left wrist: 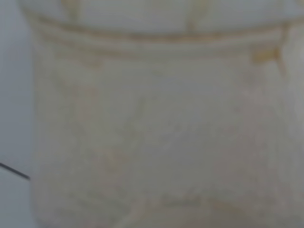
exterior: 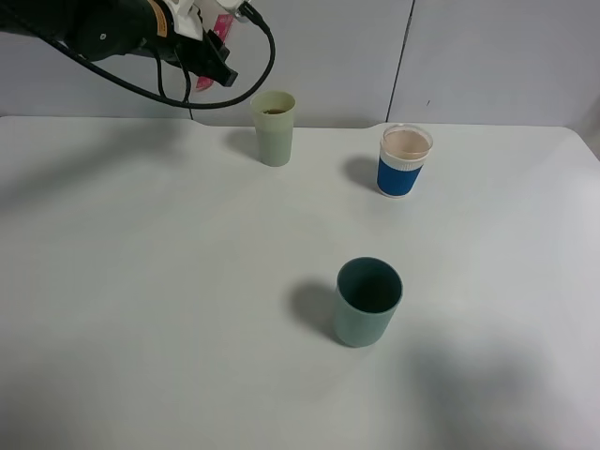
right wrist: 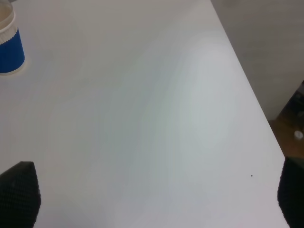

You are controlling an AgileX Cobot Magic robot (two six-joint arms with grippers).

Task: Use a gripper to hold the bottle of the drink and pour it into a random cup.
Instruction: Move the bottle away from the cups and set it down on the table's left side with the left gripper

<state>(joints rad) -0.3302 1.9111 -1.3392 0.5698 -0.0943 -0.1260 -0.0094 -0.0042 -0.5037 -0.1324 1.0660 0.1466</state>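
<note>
My left gripper (exterior: 214, 58) hangs high at the back left, shut on the bottle (exterior: 223, 24), of which only bits of pink label show past the black arm end. The bottle's pale, blurred body (left wrist: 156, 133) fills the whole left wrist view. The cup (exterior: 274, 128), a tall pale yellow-green tumbler, stands just to the right of and below the gripper, with brown drink showing inside its rim. My right gripper (right wrist: 155, 194) is open above bare table, one dark fingertip (right wrist: 19, 192) at each lower corner of its view, nothing between them. The high view does not show it.
A clear cup with a blue sleeve (exterior: 405, 161) stands at the back right, seen too in the right wrist view (right wrist: 8, 45). A dark teal cup (exterior: 367, 302) stands near the middle front. The white table's right edge (right wrist: 247, 95) drops to the floor.
</note>
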